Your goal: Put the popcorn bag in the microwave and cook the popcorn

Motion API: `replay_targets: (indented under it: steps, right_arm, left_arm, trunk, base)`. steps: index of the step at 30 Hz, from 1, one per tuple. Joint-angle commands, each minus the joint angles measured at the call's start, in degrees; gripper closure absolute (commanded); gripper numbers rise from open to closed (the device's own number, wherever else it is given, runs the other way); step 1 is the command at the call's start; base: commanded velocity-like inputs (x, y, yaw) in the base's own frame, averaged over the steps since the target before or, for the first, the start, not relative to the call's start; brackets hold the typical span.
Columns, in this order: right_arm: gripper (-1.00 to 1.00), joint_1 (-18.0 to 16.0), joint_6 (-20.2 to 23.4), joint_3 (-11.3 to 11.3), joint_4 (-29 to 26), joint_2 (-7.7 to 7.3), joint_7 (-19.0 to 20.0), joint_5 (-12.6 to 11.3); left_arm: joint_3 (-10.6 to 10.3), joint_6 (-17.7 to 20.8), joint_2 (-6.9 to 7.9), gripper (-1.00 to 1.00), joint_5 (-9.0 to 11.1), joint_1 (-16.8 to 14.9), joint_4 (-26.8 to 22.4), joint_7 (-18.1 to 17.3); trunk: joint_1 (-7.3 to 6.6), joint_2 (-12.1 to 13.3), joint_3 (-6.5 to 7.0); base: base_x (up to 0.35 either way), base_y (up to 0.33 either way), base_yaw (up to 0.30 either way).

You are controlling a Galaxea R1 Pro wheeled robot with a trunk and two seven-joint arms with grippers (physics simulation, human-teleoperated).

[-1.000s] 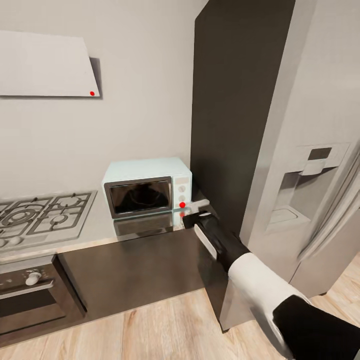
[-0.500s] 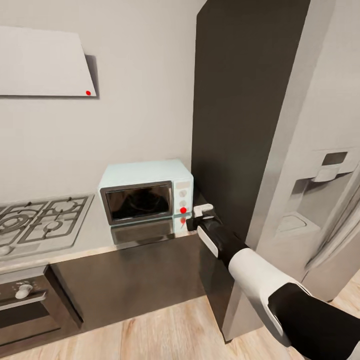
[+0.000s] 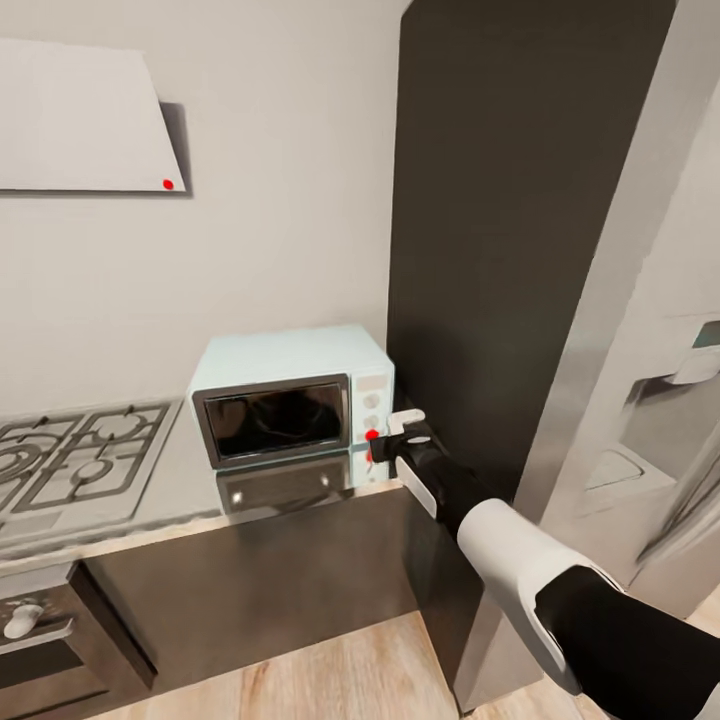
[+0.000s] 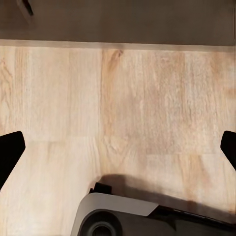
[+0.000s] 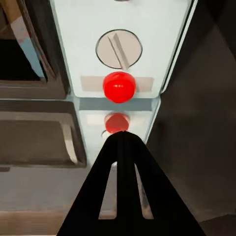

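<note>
The pale mint-blue microwave stands on the shiny grey countertop against the wall, its dark glass door closed. On its right-hand panel are a round knob and a red button, which also shows as a small red button in the head view. My right gripper is shut, its tip just short of that button and low over the worktop. My left gripper hangs open over the wood floor. The popcorn bag is out of view.
A gas hob lies left of the microwave, with a built-in oven under it and a hood above. A tall dark cabinet stands right beside the microwave, then a steel fridge. My base shows below the left gripper.
The head camera has moved closer, so the scene looks larger. My right gripper has closed in on the microwave's red button.
</note>
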Motion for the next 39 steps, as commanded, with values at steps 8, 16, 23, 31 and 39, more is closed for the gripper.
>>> replay_targets:
  steps: [8,16,23,31,39]
  right_arm:
    - [1.00,0.07,-0.02,0.35,0.18,0.00,-0.44,-0.60]
    - [1.00,0.15,0.00,0.35,0.34,0.00,-0.49,-0.60]
    - [1.00,0.22,-0.08,0.35,2.13,0.00,-0.49,-0.60]
    - [1.00,0.22,-0.08,0.35,2.15,0.00,-0.41,-0.60]
    - [1.00,0.22,-0.08,0.35,2.15,0.00,-0.39,-0.60]
  left_arm:
    - [0.14,-0.03,-0.10,-1.00,0.38,-0.57,0.08,-0.44]
    - [0.25,-0.40,-0.13,-1.00,0.67,-0.58,1.24,-0.44]
    - [0.22,-3.79,0.16,-1.00,0.43,-1.98,12.68,-0.44]
    - [0.21,-4.14,0.01,-1.00,0.72,-2.31,13.03,-0.44]
    - [0.22,-4.16,0.01,-1.00,0.73,-2.33,13.03,-0.44]
  trunk:
    - [0.05,-0.06,-0.08]
    - [0.05,-0.06,-0.08]
    - [0.05,-0.06,-0.08]
    - [0.05,-0.06,-0.08]
    - [0.05,-0.06,-0.08]
  base:
    - [0.219,0.000,0.000]
    - [0.008,0.000,0.000]
    - [0.056,0.035,0.000]
    - [0.081,0.061,0.000]
    - [0.023,0.067,0.000]
